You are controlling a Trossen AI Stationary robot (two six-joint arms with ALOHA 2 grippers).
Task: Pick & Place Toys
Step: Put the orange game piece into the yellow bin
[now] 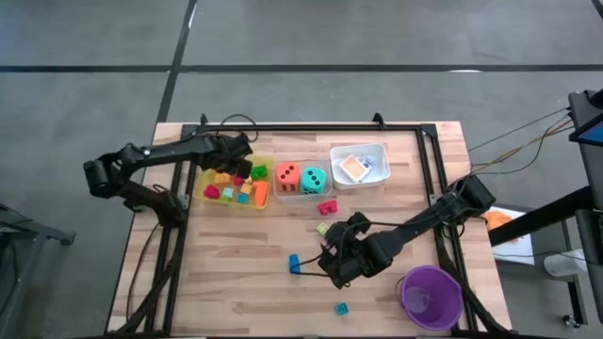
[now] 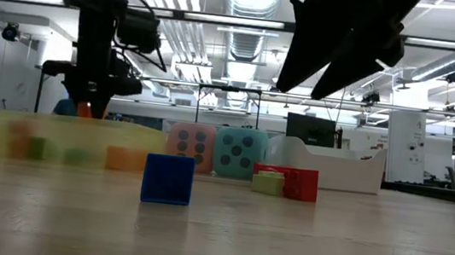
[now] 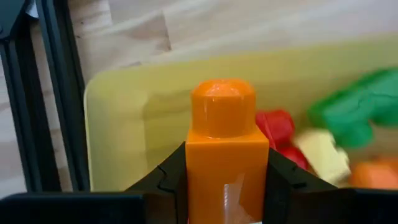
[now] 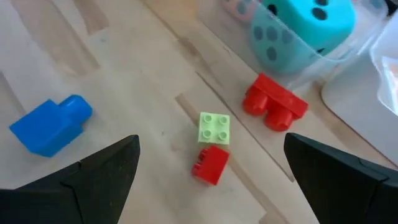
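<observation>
Wooden slats form the table (image 1: 245, 282) on which the work is set out; the left gripper (image 3: 227, 186) is clamped on an orange block (image 3: 224, 143) and is held over the yellow tray (image 3: 118, 124), above its end nearer the table's left edge. For a clean release, the block should be lowered until it sits just above the tray floor, clear of the red, green and pale blocks already lying there, and the fingers should then be parted without any sideways drag; a drop from height is judged likely to bounce the piece over the low wall. The orange block is seen as a square-sided body topped by one rounded stud, glossy and smooth. The right gripper (image 4: 211, 180) hangs with its fingers wide apart over loose pieces on the table: a blue block (image 4: 50, 124), a light green block (image 4: 214, 127) and red blocks (image 4: 273, 102).
</observation>
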